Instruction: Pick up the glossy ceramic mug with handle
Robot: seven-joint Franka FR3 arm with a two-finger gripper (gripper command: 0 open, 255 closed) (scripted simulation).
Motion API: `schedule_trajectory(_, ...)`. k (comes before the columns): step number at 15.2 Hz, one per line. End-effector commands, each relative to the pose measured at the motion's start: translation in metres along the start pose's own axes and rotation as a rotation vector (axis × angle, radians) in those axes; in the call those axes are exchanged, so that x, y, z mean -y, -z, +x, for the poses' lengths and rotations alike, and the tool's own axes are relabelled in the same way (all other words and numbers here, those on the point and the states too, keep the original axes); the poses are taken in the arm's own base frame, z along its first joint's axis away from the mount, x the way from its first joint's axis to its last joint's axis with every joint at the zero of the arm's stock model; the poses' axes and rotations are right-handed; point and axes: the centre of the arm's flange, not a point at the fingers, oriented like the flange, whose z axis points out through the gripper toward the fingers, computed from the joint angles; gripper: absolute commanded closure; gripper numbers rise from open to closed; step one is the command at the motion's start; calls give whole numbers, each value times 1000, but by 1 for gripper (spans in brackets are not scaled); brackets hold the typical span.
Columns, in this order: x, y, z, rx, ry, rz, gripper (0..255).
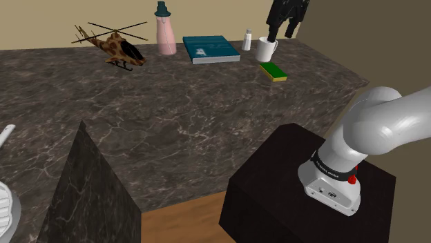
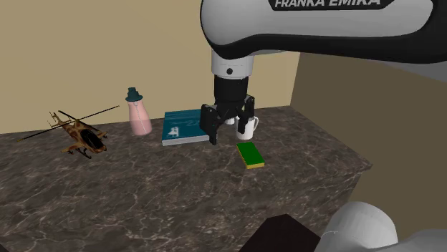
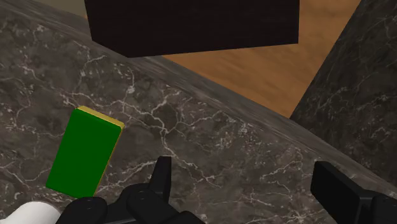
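A glossy white mug with a handle (image 1: 266, 48) stands upright at the far side of the dark marble counter (image 1: 173, 117), next to a teal book. My black gripper (image 1: 282, 32) hangs just above and in front of it, open, nothing between its fingers. In the second exterior view the gripper (image 2: 228, 129) is in front of the mug (image 2: 248, 127), covering part of it. In the wrist view the gripper (image 3: 248, 184) has its fingers wide apart over bare marble. The mug's white rim (image 3: 35, 213) lies outside one finger (image 3: 162, 178), not between them.
A green sponge with a yellow edge (image 1: 273, 71) lies close in front of the mug. A teal book (image 1: 211, 48), a small white bottle (image 1: 247, 40), a pink bottle (image 1: 164, 31) and a toy helicopter (image 1: 114, 45) line the back. The dark stand (image 1: 304, 179) is at the lower right.
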Motion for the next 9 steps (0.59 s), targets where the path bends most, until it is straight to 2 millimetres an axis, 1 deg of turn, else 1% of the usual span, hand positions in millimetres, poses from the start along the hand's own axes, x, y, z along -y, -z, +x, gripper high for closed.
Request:
schedule_trajectory(1, 0, 0, 0, 0, 0, 0, 0)
schedule_trajectory(9, -70, -33, 66, -6, -5, -27, 0)
